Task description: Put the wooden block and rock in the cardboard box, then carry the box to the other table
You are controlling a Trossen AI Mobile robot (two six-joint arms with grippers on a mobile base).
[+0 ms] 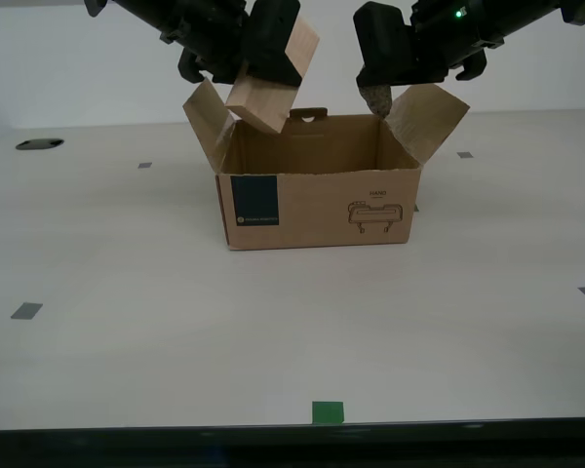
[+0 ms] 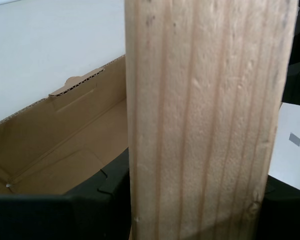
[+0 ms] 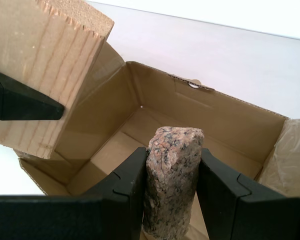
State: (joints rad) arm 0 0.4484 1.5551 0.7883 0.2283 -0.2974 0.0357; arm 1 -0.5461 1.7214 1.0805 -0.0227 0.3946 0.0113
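Box: cardboard box (image 1: 317, 205) sits upright on the smooth pale table (image 1: 273, 331), side flaps splayed outward, top wide open; its brown floor shows bare in both wrist views.
Block: wooden block (image 1: 273, 83) hangs tilted over the box's opening at the exterior view's left, above the flap, not inside.
Second gripper: my second gripper (image 1: 244, 68) is clamped on the block, jaws pressed to its faces.
Rock: rock (image 3: 172, 180) is held over the opening at the exterior view's right, upright between dark fingers (image 3: 125, 195).
First gripper: my first gripper (image 1: 378, 83) pinches the rock tight.
Tape: grey squares (image 1: 25, 311) and one green square (image 1: 328, 412) dot the table.
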